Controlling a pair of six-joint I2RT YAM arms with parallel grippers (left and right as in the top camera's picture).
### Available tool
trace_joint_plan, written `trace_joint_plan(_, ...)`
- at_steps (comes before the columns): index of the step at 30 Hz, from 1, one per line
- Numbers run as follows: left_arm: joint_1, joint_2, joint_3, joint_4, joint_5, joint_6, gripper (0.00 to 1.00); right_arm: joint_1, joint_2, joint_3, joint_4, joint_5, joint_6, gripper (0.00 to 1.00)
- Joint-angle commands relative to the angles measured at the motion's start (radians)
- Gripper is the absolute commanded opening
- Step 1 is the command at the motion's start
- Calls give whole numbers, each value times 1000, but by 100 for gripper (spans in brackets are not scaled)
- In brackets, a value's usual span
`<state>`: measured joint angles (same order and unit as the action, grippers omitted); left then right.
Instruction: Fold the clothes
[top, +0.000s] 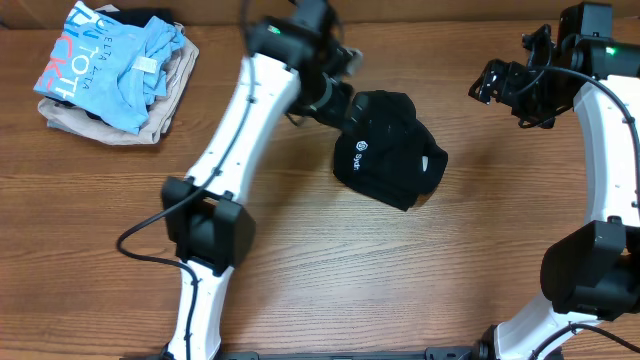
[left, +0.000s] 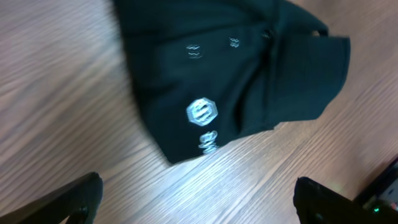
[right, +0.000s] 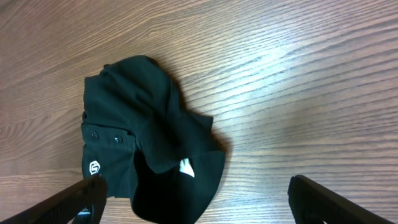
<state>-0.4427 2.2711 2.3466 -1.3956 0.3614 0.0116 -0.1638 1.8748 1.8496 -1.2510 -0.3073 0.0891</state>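
left claw (left: 199, 202) wide near white-logo shirt (left: 242, 74)

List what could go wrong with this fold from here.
1. The shirt lies bunched, with its flap lifted. The right gripper is open and clear of it, so nothing pins the fold and it may spring apart.
2. The left gripper hangs open well above the shirt's edge; a careless move could snag and drag it.

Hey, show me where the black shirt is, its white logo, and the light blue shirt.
black shirt (top: 398, 150), overhead view, middle of the bundle.
white logo (left: 201, 112), left wrist view, centre of the emblem.
light blue shirt (top: 110, 80), overhead view, blue fabric beside the lettering.
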Motion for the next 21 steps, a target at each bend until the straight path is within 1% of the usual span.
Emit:
trace_joint_plan(1,-85,-1,-106,87,-6,61,93,-2,-14,15,-1,-9,8,90)
trace_joint_plan(2,-101,-1,-132,119,-7,64,88,-2,-14,15,0,-9,8,85)
trace_joint_plan(3,-131,-1,-189,188,-7,64,32,-2,-14,15,-1,-9,8,75)
trace_joint_plan(4,-142,-1,-211,214,-8,64,16,-2,-14,15,-1,-9,8,72)
trace_joint_plan(5,-152,-1,-235,243,-12,64,8,-2,-14,15,-1,-9,8,69)
trace_joint_plan(6,-163,-1,-260,273,-26,63,4,-2,-14,15,-2,-9,8,67)
trace_joint_plan(12,-198,-1,-394,401,-170,65,4,-2,-14,15,-4,-8,8,65)
trace_joint_plan(17,-197,0,-473,451,-338,113,4,-2,-14,15,-3,-9,8,64)
trace_joint_plan(21,-185,2,-531,502,-419,168,4,-2,-14,15,-4,-8,8,64)
